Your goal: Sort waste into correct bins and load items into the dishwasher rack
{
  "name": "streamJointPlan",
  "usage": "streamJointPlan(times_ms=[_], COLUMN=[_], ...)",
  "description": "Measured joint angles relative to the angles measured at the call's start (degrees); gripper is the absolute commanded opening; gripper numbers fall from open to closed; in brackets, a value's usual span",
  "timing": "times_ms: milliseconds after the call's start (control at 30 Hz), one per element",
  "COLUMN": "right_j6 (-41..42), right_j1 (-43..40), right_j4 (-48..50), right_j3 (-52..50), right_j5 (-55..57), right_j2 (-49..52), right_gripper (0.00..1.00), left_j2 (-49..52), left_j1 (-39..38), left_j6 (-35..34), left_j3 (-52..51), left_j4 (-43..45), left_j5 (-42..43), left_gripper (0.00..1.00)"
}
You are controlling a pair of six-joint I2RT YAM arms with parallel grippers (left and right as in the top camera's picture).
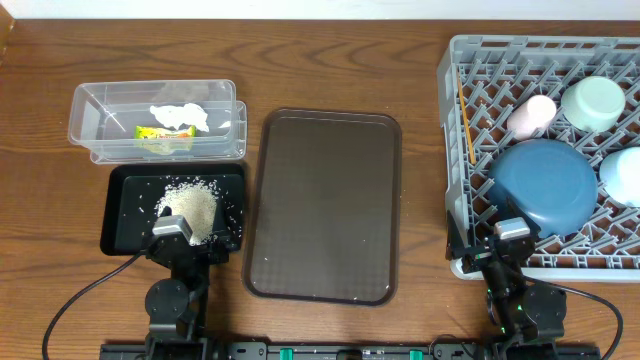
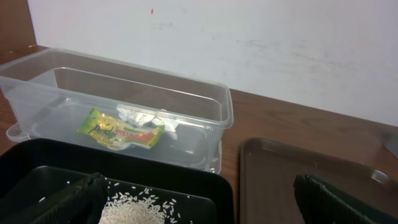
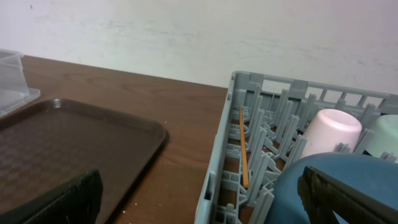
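Brown wooden worktop [image 1: 330,60], from above: left of the brown serving tray [image 1: 325,205], a clear plastic tub [image 1: 90,125] holds a yellow-green wrapper [image 1: 163,133] and white tissue [image 1: 180,115]; a black tray [image 1: 125,195] holds white rice [image 1: 192,207]. Right of it, a grey rack [image 1: 455,130] holds a dark-blue bowl [image 1: 545,182] and pink cup [image 1: 530,115]. Left wrist: left claw [image 2: 196,199] spread wide over rice. Right wrist: right claw [image 3: 199,193] spread wide beside rack.

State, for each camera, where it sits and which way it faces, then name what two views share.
Overhead: above the table, facing straight down; left arm, right arm at bottom edge.
Left wrist: low over the black tray, facing clear tub and wall; own fingers below.
Right wrist: low by the dishwasher rack, facing the wall; own fingers below.
Both wrist views share the brown tray.
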Motion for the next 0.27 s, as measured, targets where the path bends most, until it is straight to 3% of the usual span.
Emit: streamJointPlan(times_ms=[267], right_j6=[0.0], right_j1=[0.0], right_j4=[0.0], right_j3=[0.0], right_j5=[0.0], right_j2=[0.0], right_gripper=[0.99], left_j2=[0.0], left_j1=[0.0], left_j6=[0.0], left_j3=[0.0], left_j4=[0.0], left_j5=[0.0], left_gripper=[0.98])
